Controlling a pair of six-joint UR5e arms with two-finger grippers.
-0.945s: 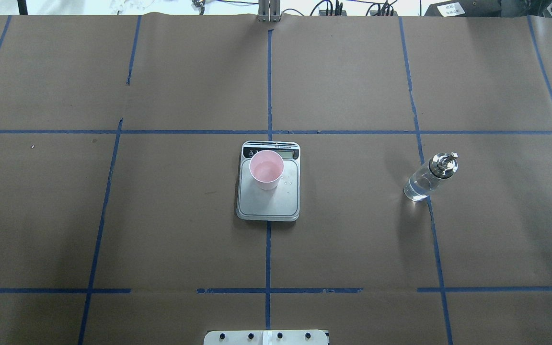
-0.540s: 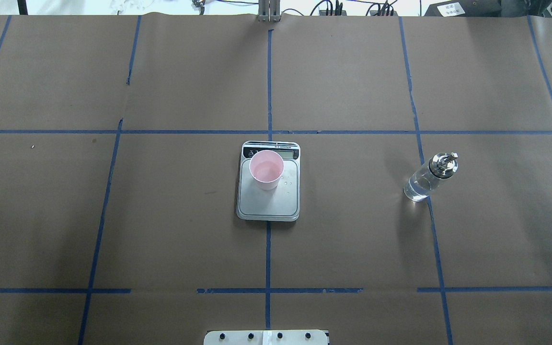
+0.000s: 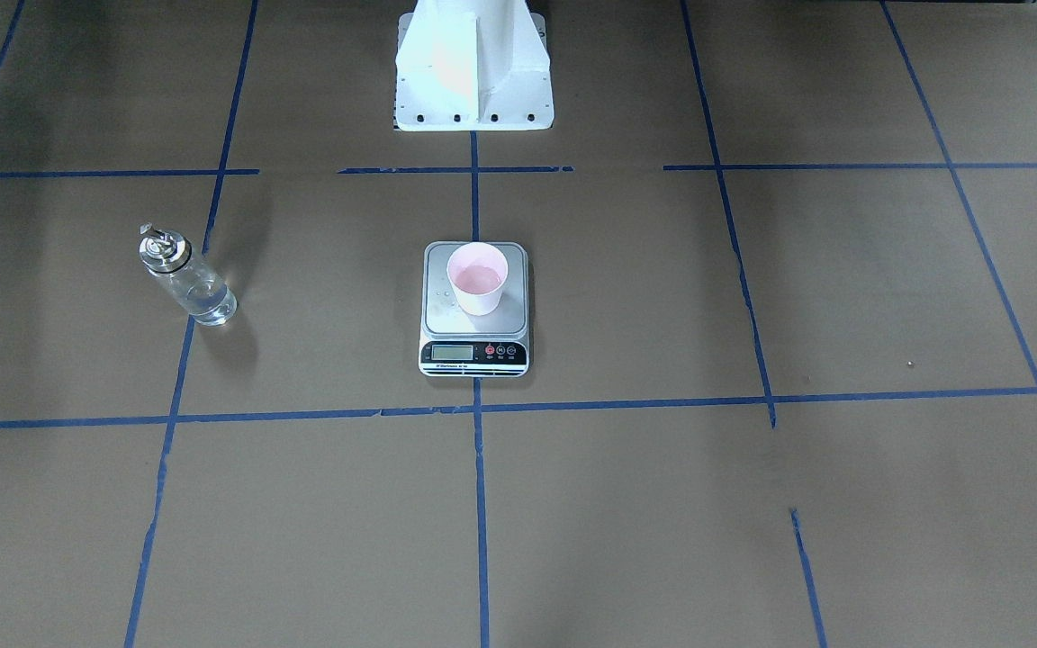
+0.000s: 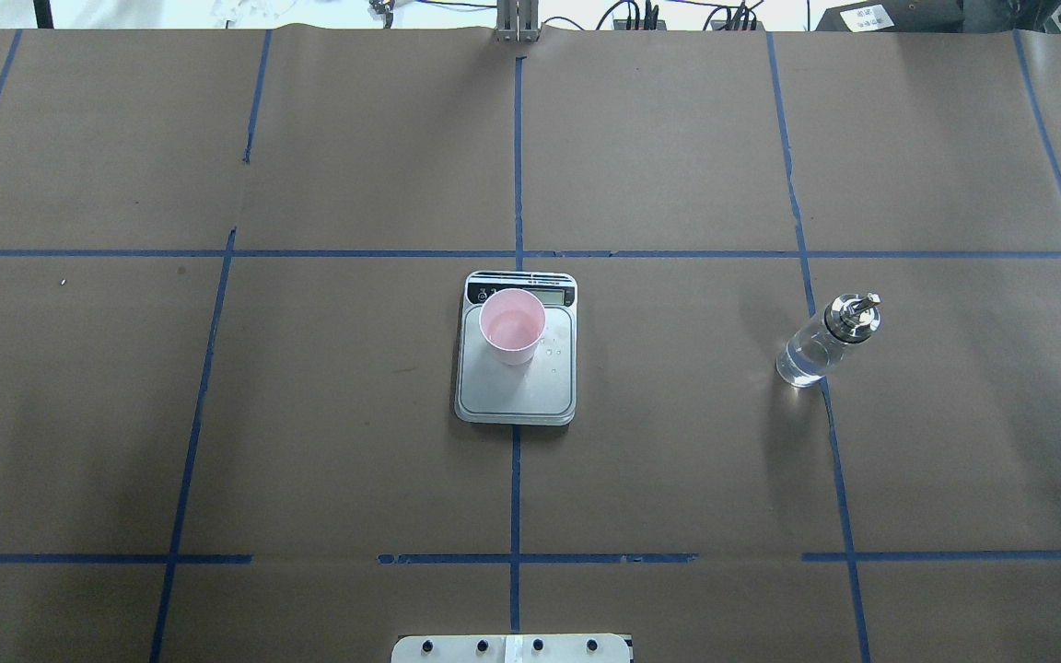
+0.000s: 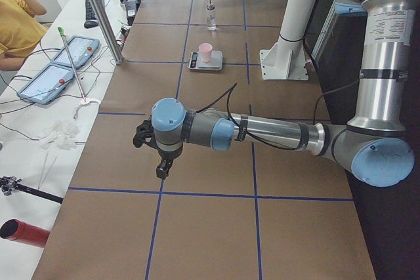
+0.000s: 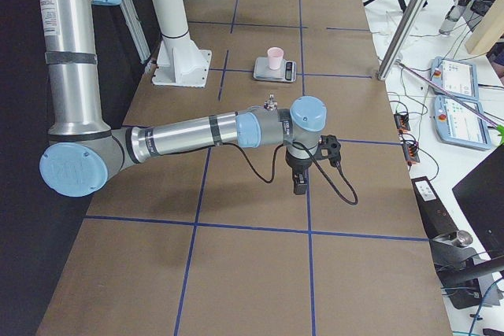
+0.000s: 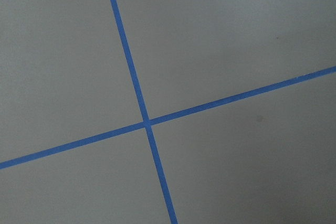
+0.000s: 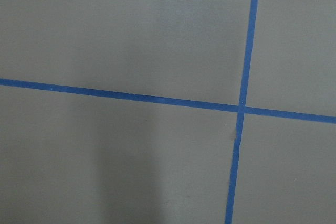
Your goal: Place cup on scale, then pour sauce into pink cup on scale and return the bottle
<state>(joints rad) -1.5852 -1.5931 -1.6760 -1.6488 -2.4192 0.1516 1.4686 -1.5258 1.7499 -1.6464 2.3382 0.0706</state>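
Observation:
The pale pink cup (image 4: 512, 324) stands upright on the far part of the scale (image 4: 517, 394) at the table's middle, also in the front view as cup (image 3: 477, 277) on scale (image 3: 473, 355). Small droplets lie on the platform beside it. The glass bottle (image 4: 821, 345) with its silver spout stands upright on the table to the right, with clear sauce in it. Both grippers are far from these things. The left gripper (image 5: 163, 170) shows only in the exterior left view and the right gripper (image 6: 300, 186) only in the exterior right view. I cannot tell whether they are open or shut.
Brown paper with blue tape lines (image 4: 516, 166) covers the table. The robot's white pedestal (image 3: 473, 72) stands at the near edge. A metal post (image 5: 100, 11) and a side bench with tablets (image 5: 62, 63) lie beyond the far edge. A person in yellow (image 5: 16, 24) sits there.

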